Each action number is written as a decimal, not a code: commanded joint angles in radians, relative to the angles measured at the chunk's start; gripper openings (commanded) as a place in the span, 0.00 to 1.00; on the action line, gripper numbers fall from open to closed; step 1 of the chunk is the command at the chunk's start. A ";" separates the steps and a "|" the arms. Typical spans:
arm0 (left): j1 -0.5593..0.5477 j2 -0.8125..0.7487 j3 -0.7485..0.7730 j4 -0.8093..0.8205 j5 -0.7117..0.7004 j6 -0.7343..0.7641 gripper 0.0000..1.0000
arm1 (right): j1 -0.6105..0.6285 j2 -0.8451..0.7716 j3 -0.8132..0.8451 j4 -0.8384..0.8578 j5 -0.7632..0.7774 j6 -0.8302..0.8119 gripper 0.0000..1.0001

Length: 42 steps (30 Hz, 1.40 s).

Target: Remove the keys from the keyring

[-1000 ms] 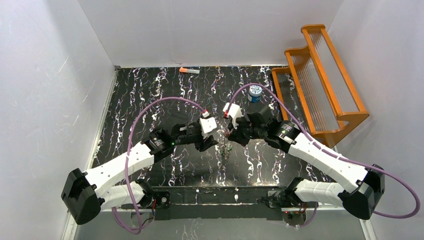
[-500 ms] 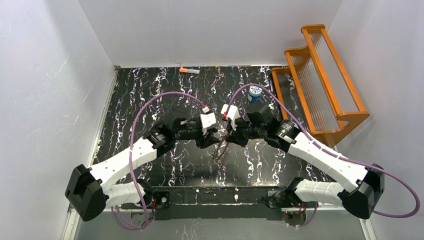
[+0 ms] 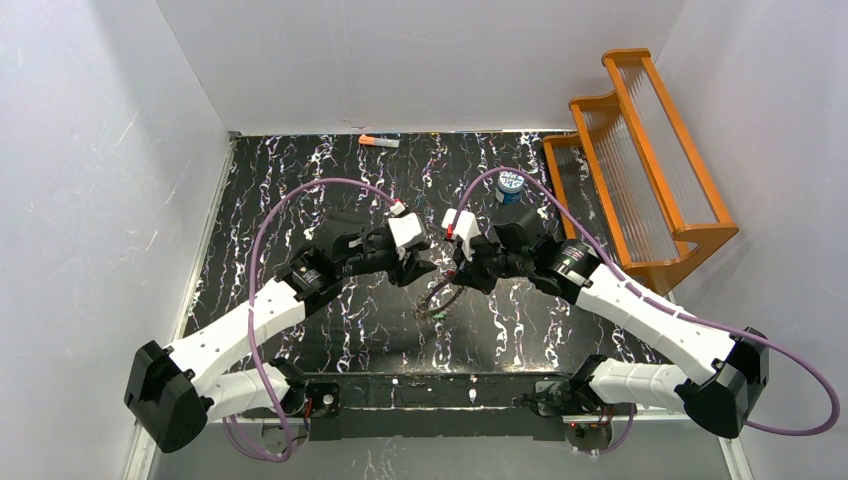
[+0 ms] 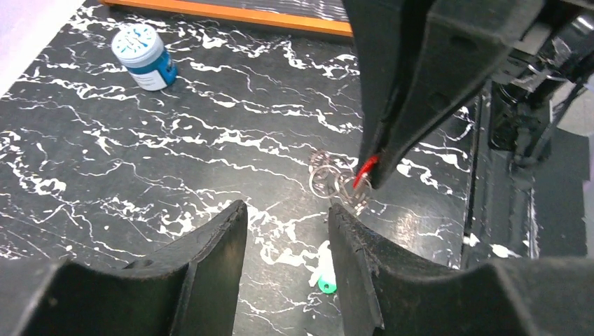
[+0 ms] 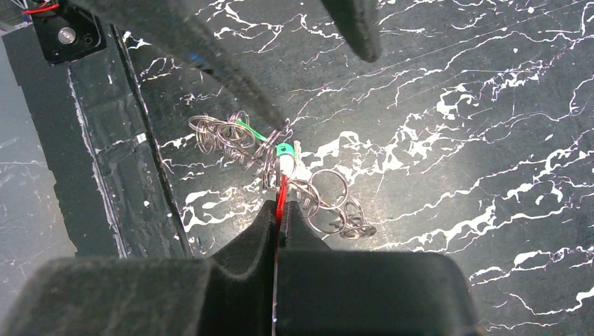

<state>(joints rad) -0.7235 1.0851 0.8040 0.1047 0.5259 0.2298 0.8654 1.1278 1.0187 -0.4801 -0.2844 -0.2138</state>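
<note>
One red key [image 5: 281, 189] pinched by R end effector [image 5: 280, 208], L end effector [image 4: 287, 208] spread – canister [image 4: 145, 56] lidded.

Key [image 5: 281, 192] in right claw [image 5: 280, 207], keyring [image 5: 312, 199] beneath, left claw [image 4: 287, 213] beside

the top view looks down from above and behind the arm bases, far enough back to take in the whole table [image 3: 255, 170]. the left wrist view slants down across it, past the left tool [image 4: 287, 217] toward the right tool [image 4: 371, 171]. the right wrist view looks steeply down from close by. both wrist views share the keyring [image 4: 335, 185], perhaps the faint tangle seen mid-table from above.
</note>
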 commanded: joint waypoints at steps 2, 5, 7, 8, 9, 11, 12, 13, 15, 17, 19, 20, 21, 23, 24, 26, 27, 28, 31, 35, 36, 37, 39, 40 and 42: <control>0.004 0.013 -0.005 0.053 -0.068 -0.035 0.44 | -0.001 -0.010 0.045 0.036 -0.033 -0.009 0.01; 0.004 0.059 0.013 0.039 -0.040 -0.037 0.44 | -0.001 -0.010 0.043 0.038 -0.034 -0.009 0.01; 0.004 0.091 0.030 0.011 -0.003 -0.025 0.44 | -0.001 -0.011 0.040 0.041 -0.030 -0.009 0.01; 0.004 0.103 0.038 -0.005 0.011 -0.013 0.44 | 0.000 -0.014 0.040 0.043 -0.022 -0.009 0.01; 0.004 0.114 0.043 -0.023 0.031 -0.002 0.45 | 0.000 -0.016 0.039 0.044 -0.018 -0.008 0.01; 0.004 0.122 0.050 -0.057 0.062 0.021 0.45 | 0.000 -0.022 0.035 0.050 -0.001 -0.004 0.01; 0.004 0.120 0.048 -0.065 0.075 0.025 0.45 | 0.000 -0.025 0.033 0.053 0.010 -0.003 0.01; 0.004 0.116 0.046 -0.069 0.090 0.028 0.45 | 0.000 -0.027 0.030 0.056 0.020 0.000 0.01; 0.003 0.111 0.047 -0.080 0.130 0.031 0.46 | -0.001 -0.030 0.028 0.060 0.042 0.006 0.01; 0.004 0.111 0.050 -0.088 0.172 0.034 0.46 | 0.000 -0.032 0.027 0.063 0.060 0.010 0.01; 0.002 0.115 0.055 -0.093 0.199 0.034 0.46 | 0.000 -0.034 0.026 0.063 0.061 0.011 0.01; 0.001 0.117 0.056 -0.094 0.201 0.034 0.47 | -0.001 -0.036 0.026 0.065 0.057 0.012 0.01; 0.002 0.118 0.057 -0.093 0.200 0.034 0.47 | -0.001 -0.037 0.026 0.064 0.053 0.012 0.01; 0.002 0.119 0.057 -0.083 0.194 0.030 0.46 | 0.000 -0.041 0.023 0.064 0.037 0.012 0.01; 0.001 0.119 0.056 -0.071 0.191 0.020 0.46 | 0.000 -0.040 0.023 0.066 0.031 0.010 0.01; 0.001 0.118 0.050 -0.043 0.190 0.004 0.44 | 0.000 -0.039 0.022 0.065 0.013 0.009 0.01; 0.001 0.119 0.047 -0.027 0.192 -0.005 0.43 | 0.000 -0.037 0.022 0.064 0.005 0.007 0.01; 0.001 0.120 0.047 -0.017 0.194 -0.013 0.42 | 0.000 -0.035 0.022 0.065 -0.001 0.006 0.01; 0.001 0.125 0.048 0.004 0.202 -0.029 0.37 | 0.000 -0.030 0.023 0.060 -0.020 0.002 0.01; 0.002 0.122 0.043 0.023 0.211 -0.042 0.35 | 0.000 -0.030 0.023 0.059 -0.036 -0.004 0.01; 0.001 0.122 0.043 0.024 0.213 -0.043 0.34 | -0.001 -0.030 0.023 0.058 -0.032 -0.003 0.01; 0.001 0.122 0.043 0.024 0.216 -0.044 0.31 | -0.001 -0.031 0.022 0.059 -0.030 -0.004 0.01; 0.001 0.122 0.043 0.027 0.233 -0.045 0.28 | 0.000 -0.030 0.022 0.058 -0.029 -0.002 0.01; 0.001 0.122 0.043 0.029 0.243 -0.048 0.25 | 0.000 -0.030 0.022 0.058 -0.026 -0.002 0.01; 0.001 0.123 0.044 0.031 0.263 -0.051 0.19 | 0.000 -0.030 0.023 0.058 -0.007 0.002 0.01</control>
<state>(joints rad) -0.7219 1.2205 0.8268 0.1120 0.7258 0.1905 0.8650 1.1210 1.0183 -0.4751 -0.2836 -0.2131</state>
